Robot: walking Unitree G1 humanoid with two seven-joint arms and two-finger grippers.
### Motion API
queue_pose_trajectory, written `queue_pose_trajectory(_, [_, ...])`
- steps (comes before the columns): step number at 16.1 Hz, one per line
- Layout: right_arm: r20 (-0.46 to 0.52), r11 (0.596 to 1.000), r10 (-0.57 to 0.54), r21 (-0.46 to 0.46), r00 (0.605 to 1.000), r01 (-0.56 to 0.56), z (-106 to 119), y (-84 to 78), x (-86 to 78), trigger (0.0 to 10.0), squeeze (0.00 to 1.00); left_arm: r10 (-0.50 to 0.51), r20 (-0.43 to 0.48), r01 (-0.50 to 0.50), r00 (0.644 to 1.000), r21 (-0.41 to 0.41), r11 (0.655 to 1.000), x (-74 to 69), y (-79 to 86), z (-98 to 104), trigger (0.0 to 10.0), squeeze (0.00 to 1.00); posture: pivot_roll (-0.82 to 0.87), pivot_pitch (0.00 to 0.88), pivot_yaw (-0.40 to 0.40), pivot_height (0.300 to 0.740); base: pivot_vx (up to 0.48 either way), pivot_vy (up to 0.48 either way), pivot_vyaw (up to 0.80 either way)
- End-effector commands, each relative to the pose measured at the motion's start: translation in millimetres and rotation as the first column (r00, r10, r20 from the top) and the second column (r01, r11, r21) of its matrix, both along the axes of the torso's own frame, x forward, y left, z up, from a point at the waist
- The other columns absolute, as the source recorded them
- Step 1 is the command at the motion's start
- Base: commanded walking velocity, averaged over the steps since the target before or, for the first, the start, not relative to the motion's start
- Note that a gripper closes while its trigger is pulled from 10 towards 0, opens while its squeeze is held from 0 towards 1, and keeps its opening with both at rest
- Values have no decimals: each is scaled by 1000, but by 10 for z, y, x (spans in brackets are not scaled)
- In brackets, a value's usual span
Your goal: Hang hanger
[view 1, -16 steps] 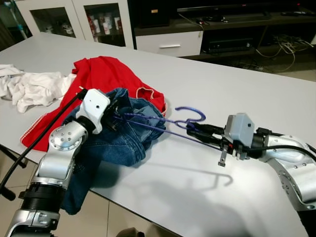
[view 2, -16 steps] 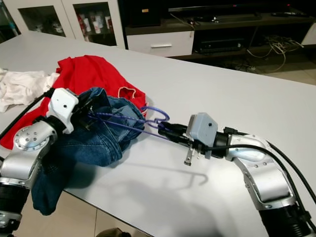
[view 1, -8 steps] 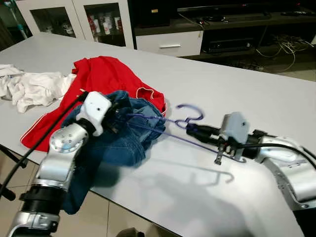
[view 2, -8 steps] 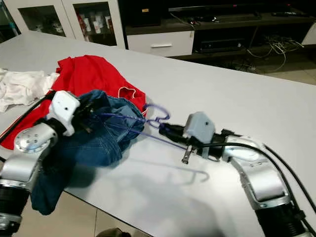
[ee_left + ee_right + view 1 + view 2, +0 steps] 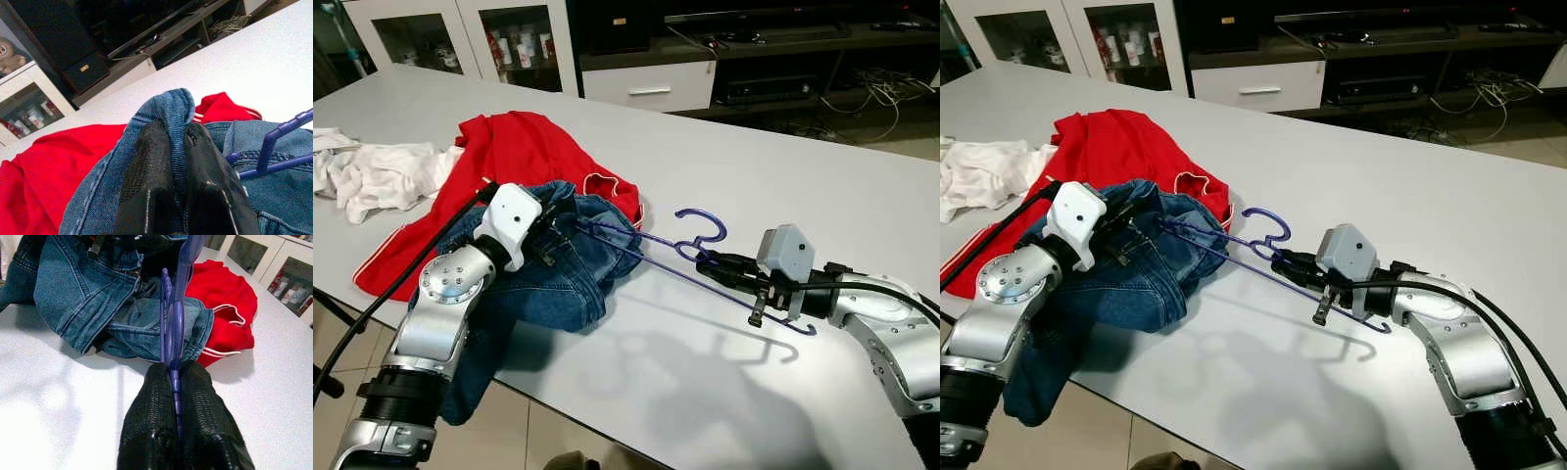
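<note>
A purple hanger lies low over the white table, its hook pointing up. My right gripper is shut on the hanger near the hook; the right wrist view has the purple hanger pinched between both fingers. The hanger's far end reaches into the blue jeans, which drape off the table's near edge. My left gripper is shut on the jeans; in the left wrist view a denim fold sits clamped between the fingers.
A red garment lies under and behind the jeans. A crumpled white cloth sits at the table's far left. White cabinets and a dark TV stand line the back. Bare tabletop spreads to the right.
My right gripper has pulled the hanger to the right and slightly toward me, drawing more of it out of the jeans. The left gripper still holds the denim.
</note>
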State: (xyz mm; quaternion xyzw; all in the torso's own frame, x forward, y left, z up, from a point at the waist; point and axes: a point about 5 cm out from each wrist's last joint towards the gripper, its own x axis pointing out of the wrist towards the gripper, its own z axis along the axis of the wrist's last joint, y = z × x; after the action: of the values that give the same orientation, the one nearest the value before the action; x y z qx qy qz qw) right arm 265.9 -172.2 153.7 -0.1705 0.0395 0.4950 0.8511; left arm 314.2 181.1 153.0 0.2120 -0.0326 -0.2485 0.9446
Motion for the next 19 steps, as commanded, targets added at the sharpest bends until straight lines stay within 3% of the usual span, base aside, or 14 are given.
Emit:
queue_pose_trajectory(1, [5,1000,-18,7,1000,18,32,30,25,10000,0,-31,42,30,999,14,999,4,-68,97,0,0,-52,0,85,740,0,0,0])
queue_pose_trajectory(3, [-13,993,-63,100,998,64,98,207,107,10000,0,-52,52,51,997,10,999,4,-155,110,0,0,-51,0,82,740,0,0,0])
queue_pose_trajectory(5, [-31,985,-36,166,999,41,136,357,118,10000,0,-74,60,73,995,9,997,7,-238,117,0,0,-49,0,81,740,0,0,0])
queue_pose_trajectory(8, [-41,982,-47,182,998,54,114,480,160,10000,0,-106,75,104,992,34,994,5,-323,126,0,0,-45,0,79,740,0,0,0])
queue_pose_trajectory(12, [-92,950,-92,291,991,115,161,717,258,10000,0,-152,121,149,981,35,988,-10,-466,188,0,0,-46,0,76,740,0,0,0])
queue_pose_trajectory(16, [-114,915,-208,328,971,235,156,790,408,10000,0,-194,148,190,970,42,981,-28,-583,224,0,0,-46,0,75,740,0,0,0])
queue_pose_trajectory(18, [-156,863,-277,394,948,317,228,785,533,10000,0,-195,156,192,968,37,981,-27,-610,226,0,0,-44,0,75,740,0,0,0])
queue_pose_trajectory(19, [-156,855,-289,402,945,328,236,793,556,10000,0,-195,162,192,967,34,981,-25,-619,235,0,0,-44,0,75,740,0,0,0])
